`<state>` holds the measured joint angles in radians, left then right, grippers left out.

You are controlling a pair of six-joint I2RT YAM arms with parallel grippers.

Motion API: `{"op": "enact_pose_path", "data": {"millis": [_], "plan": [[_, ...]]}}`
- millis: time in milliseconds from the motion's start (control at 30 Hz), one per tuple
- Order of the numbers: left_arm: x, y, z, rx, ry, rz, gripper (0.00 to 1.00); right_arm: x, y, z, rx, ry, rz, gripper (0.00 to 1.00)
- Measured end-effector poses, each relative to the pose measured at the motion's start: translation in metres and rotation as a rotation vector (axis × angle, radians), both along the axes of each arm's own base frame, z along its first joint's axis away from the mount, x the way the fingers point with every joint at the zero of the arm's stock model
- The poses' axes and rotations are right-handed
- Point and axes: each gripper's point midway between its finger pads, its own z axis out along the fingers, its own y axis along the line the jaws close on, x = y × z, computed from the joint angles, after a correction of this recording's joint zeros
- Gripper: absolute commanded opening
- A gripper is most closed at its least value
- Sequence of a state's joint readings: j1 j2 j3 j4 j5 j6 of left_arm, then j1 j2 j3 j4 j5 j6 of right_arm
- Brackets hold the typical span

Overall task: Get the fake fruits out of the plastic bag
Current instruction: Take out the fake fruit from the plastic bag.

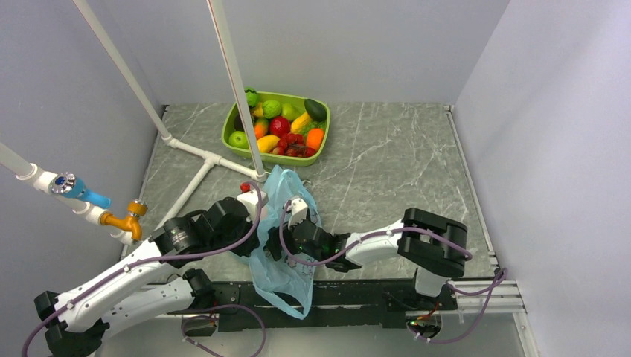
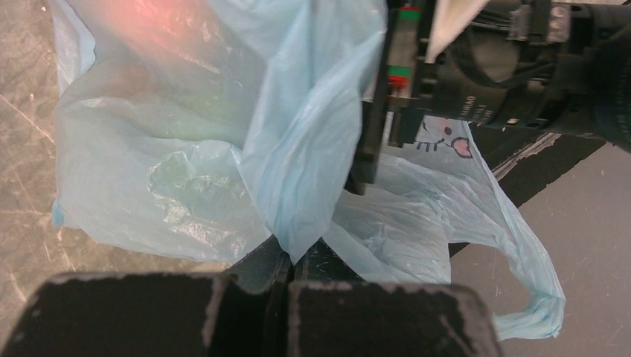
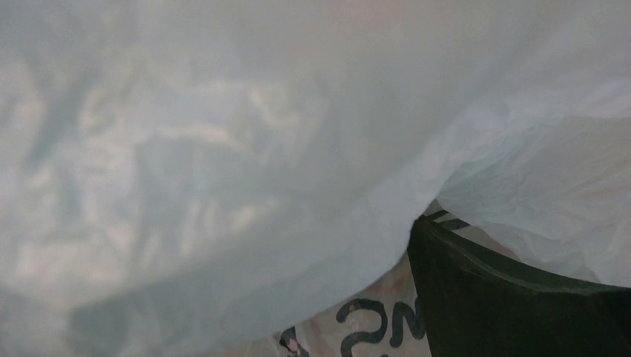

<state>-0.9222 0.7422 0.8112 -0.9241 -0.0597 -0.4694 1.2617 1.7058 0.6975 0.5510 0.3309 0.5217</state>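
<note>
The left gripper (image 2: 289,262) has its fingers pressed together on a fold of the bag (image 2: 178,141), at 6 o'clock in its own view. The bag lies crumpled on the table (image 1: 387,156) near the 6 o'clock edge, between the two arms, and its lower end hangs over that edge. Inside it the fruits (image 2: 152,15) show only as a pink-orange glow at 11 o'clock and a pale green patch below; how many there are I cannot tell. White pipes (image 1: 190,149) stand at 10 o'clock from the bag. A green tray (image 1: 226,134) with other fruits sits at 12 o'clock, almost touching the bag. The right gripper (image 1: 281,239) goes into the bag from 3 o'clock. The film covers its camera and only one dark finger (image 3: 506,297) shows, but the gripper is spread wide.
</note>
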Motion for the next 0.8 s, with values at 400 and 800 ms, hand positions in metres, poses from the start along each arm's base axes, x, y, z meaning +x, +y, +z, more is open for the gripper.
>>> {"op": "enact_pose_path", "data": {"millis": [400,800], "plan": [[-0.006,-0.003,0.003,-0.003,-0.026,-0.017,0.00,0.018,0.006,-0.011,-0.060,-0.066,-0.038,0.67],[-0.001,0.000,0.000,0.021,-0.033,0.008,0.00,0.004,-0.024,0.016,-0.034,-0.096,0.011,0.19]]}}
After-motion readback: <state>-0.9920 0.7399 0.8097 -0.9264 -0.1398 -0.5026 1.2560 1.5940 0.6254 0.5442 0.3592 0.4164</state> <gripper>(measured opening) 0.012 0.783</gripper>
